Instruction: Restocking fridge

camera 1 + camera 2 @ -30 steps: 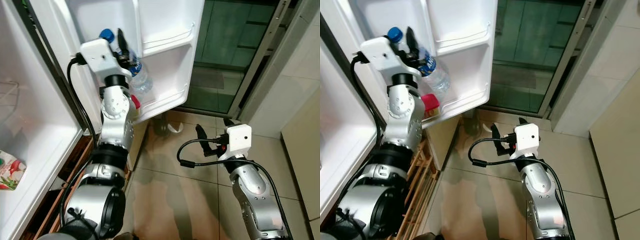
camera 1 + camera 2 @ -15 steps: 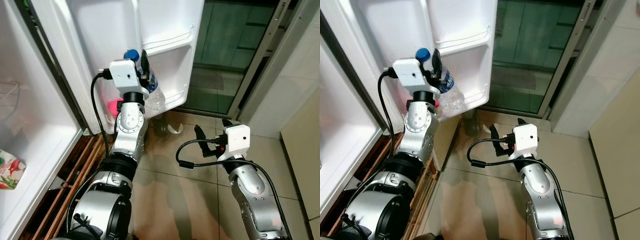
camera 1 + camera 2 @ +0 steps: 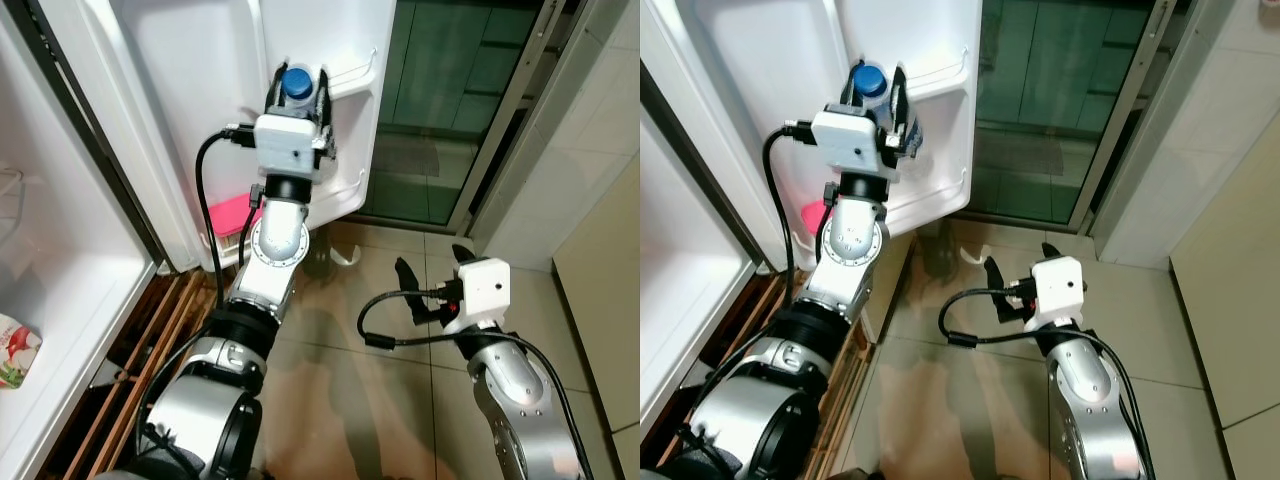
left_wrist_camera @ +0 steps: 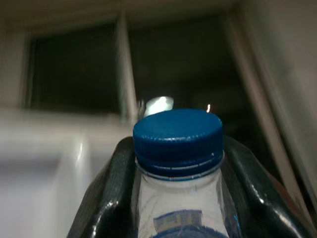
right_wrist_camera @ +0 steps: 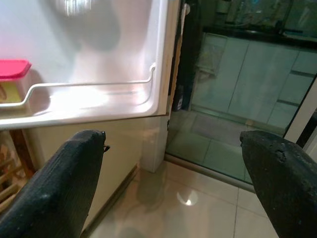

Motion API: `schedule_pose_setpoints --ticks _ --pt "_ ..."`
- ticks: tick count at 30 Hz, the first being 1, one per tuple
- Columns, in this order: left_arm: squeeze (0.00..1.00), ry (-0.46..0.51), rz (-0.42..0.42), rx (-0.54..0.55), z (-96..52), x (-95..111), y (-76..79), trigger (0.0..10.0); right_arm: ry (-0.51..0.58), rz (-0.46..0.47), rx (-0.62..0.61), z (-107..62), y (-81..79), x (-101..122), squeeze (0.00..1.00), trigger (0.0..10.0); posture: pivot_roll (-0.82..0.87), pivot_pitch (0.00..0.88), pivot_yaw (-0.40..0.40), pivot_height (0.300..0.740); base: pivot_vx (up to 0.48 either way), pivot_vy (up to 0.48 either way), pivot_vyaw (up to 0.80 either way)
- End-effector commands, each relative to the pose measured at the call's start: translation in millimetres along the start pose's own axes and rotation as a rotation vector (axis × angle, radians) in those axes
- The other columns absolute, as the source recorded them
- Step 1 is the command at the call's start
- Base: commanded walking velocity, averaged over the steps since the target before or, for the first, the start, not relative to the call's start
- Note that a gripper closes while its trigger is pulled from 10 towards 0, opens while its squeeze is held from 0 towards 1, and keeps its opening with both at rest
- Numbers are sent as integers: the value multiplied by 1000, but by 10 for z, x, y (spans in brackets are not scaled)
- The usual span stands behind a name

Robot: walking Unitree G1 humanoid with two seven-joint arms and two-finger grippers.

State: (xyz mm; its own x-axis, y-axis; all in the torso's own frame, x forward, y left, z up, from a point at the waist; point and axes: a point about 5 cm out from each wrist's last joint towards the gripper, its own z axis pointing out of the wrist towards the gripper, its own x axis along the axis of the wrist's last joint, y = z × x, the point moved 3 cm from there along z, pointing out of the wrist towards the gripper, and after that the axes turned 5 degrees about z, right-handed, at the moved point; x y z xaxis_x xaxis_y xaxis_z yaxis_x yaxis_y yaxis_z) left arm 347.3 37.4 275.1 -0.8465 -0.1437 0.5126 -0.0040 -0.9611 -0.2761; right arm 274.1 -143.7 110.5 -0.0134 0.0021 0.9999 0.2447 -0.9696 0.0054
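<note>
The left gripper [image 3: 297,92] is closed around a water bottle [image 3: 297,84] with a blue cap [image 4: 178,134], one black finger [image 4: 110,198] on each side of its neck, holding it upright in front of the open fridge door [image 3: 200,110], level with the upper door shelf [image 3: 350,78]. The right gripper [image 3: 432,285] hangs low over the floor with its fingers spread wide and nothing between them. The likeliest trouble is the bottle's base catching the shelf rail as it goes in, which could twist it in the grip or knock it loose; a grip this high on the neck gives little control over the heavy lower part, so it may swing. A push against the door could also swing the door away. A pink-lidded container [image 5: 12,77] already sits in the lower door shelf [image 5: 94,96], well clear of the bottle. The floor [image 3: 340,390] is glossy beige tile, so a dropped bottle would roll. Behind the door a glass sliding door [image 3: 440,90] leads to a darker room with pale cabinets [image 5: 257,74].
</note>
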Motion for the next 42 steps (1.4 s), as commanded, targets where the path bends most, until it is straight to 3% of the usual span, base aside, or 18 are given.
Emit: schedule_pose_setpoints --ticks 1,4,6,10,12,13,15,19,20,22,26,30,33,36,42 --pt "0 97 49 -80 -49 137 145 10000 3 -8 18 -28 -18 49 0 10000 -248 0 12 740 0 0 0" --pt "0 127 116 -152 -142 154 241 10000 -6 -14 14 -62 6 55 0 10000 -248 0 10 740 0 0 0" --pt "0 130 118 -162 -159 156 240 10000 -7 -14 13 -66 7 57 0 10000 -248 0 12 740 0 0 0" --pt "0 138 53 -179 -208 229 159 10000 2 -16 5 -64 21 103 0 10000 -241 0 22 740 0 0 0" --pt "0 97 -65 -217 -306 315 36 10000 31 -9 -26 -78 65 181 0 10000 -222 0 30 740 0 0 0" --pt "0 97 -65 -217 -306 315 36 10000 31 -9 -26 -78 65 181 0 10000 -222 0 30 740 0 0 0" --pt "0 -8 -137 -257 -420 289 -32 10000 54 -4 -50 -110 81 232 0 10000 -205 0 34 740 0 0 0" --pt "0 -107 -194 -248 -458 255 -111 10000 80 -15 -118 -119 137 303 0 10000 -178 0 41 740 0 0 0" --pt "0 -201 -276 -220 -493 198 -181 10000 104 -21 -155 -124 169 375 0 10000 -171 0 49 740 0 0 0" --pt "0 -247 -323 -219 -524 183 -219 10000 115 -21 -166 -129 175 413 0 10000 -171 0 49 740 0 0 0" --pt "0 -487 -389 -232 -923 65 -547 10000 145 -30 -186 -229 193 541 0 10000 -142 0 65 740 0 0 0" --pt "0 -580 -421 -172 -1066 21 -731 10000 83 -8 -202 -221 261 377 0 10000 -119 0 47 740 0 0 644" --pt "0 -577 -414 -150 -1064 30 -712 10000 80 -16 -179 -188 240 367 0 10000 -116 0 41 740 0 -320 585" --pt "0 -621 -359 -48 -1029 -5 -723 10000 78 -31 -121 -40 194 395 0 10000 -119 0 31 740 0 -469 504" --pt "0 -661 -313 -27 -944 -128 -747 10000 85 -27 -100 33 157 409 0 10000 -119 0 37 740 92 -423 452"
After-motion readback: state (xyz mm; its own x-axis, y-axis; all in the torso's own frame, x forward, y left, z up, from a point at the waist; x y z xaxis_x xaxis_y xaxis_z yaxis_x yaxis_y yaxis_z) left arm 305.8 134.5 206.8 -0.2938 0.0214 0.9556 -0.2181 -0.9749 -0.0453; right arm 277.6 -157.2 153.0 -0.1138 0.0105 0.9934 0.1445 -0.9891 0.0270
